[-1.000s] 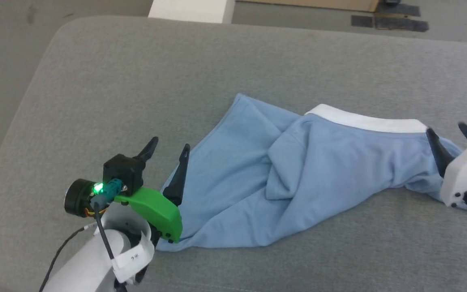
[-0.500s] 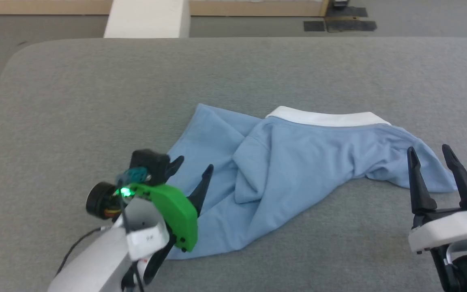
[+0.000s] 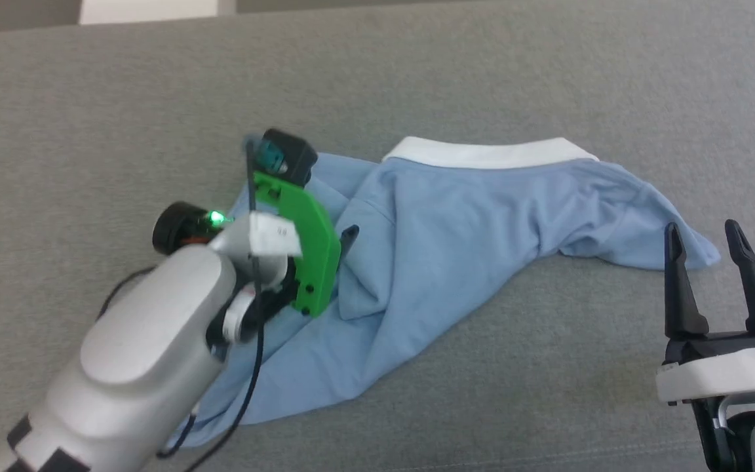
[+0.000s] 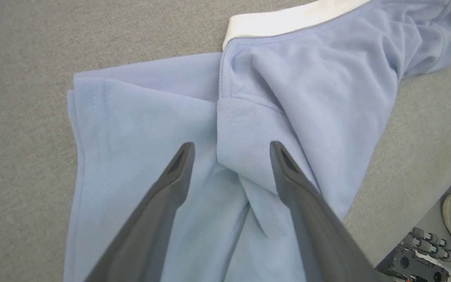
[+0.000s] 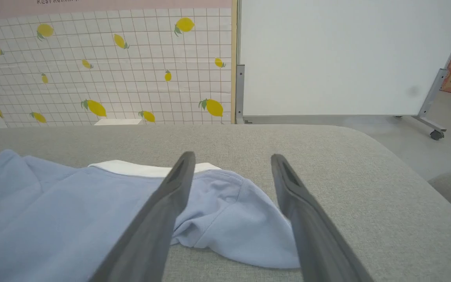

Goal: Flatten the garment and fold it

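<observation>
Garment: the garment, light blue, lies rumpled and creased on the grey padded surface. It stretches from lower left to upper right in the head view.
White band: the white band runs along the garment's far edge.
Left gripper: the left gripper points down over the left part of the garment. Its 2 fingers are spread wide and grip nothing. A raised fold lies between the tips in the left wrist view; whether they touch the cloth cannot be told.
Right gripper: the right gripper stands just beside the garment's right corner. Its jaws are wide apart and empty.
Background: a lemon-print wall and a white panel stand beyond the surface.
</observation>
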